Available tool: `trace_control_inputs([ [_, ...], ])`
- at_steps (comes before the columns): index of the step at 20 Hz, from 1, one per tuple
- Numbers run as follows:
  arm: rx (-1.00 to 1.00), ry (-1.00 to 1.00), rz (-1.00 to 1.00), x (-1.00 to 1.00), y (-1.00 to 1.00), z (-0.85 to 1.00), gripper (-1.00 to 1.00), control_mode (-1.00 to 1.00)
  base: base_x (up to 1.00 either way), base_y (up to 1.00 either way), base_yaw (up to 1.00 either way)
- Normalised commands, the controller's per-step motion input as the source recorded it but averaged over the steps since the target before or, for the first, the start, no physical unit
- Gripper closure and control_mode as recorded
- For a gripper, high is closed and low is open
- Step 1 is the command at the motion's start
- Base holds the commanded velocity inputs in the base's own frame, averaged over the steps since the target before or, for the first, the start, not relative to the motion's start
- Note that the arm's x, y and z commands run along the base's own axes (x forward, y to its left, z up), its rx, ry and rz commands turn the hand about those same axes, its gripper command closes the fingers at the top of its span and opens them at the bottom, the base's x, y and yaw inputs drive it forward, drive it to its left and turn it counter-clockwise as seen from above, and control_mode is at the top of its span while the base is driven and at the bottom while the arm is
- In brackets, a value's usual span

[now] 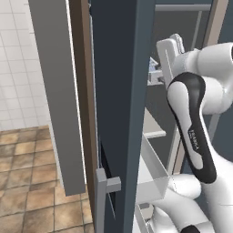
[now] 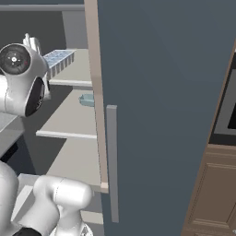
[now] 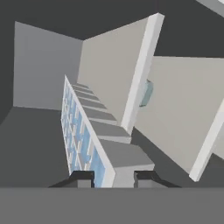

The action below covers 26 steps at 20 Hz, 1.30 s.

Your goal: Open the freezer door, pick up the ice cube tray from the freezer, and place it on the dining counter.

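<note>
We're in a home kitchen: a tall slate-blue freezer (image 2: 161, 92) stands open, grey shelves (image 2: 69, 129) inside, white wall tiles (image 1: 18, 68) and terracotta floor tiles (image 1: 27, 182) to its left, dark wood cabinets (image 2: 212, 193) to its right.

My fingers (image 3: 82, 178) closed on the near rim of the ice cube tray (image 3: 81, 140), tray running away into the freezer (image 3: 43, 74), shelf edge (image 3: 142, 72) right, small pale-teal container (image 3: 147, 92) beyond it

Ice cube tray (image 3: 85, 140) near end cut off behind hand (image 3: 114, 178).
</note>
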Motion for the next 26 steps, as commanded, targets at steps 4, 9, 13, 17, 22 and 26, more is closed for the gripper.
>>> trace_control_inputs([
  [4, 0.02, 0.13, 0.00, -0.94, -0.28, 0.00, 1.00, -1.00, 0.00, 0.00, 0.00],
  [9, 0.00, 0.14, 0.00, -0.78, -0.06, 0.00, 1.00, -1.00, 0.00, 0.00, 0.00],
  [13, 0.00, 0.05, 0.03, -0.63, -0.09, -0.13, 1.00, -1.00, 0.00, 0.00, 0.00],
  [17, 0.01, -0.02, 0.02, -0.49, -0.18, -0.05, 1.00, -1.00, 0.00, 0.00, 0.00],
  [22, 0.00, -0.11, 0.02, -0.44, -0.22, 0.00, 1.00, -1.00, 0.00, 0.00, 0.00],
  [26, 0.00, -0.09, 0.00, -0.33, -0.12, 0.00, 1.00, -1.00, 0.00, 0.00, 0.00],
])
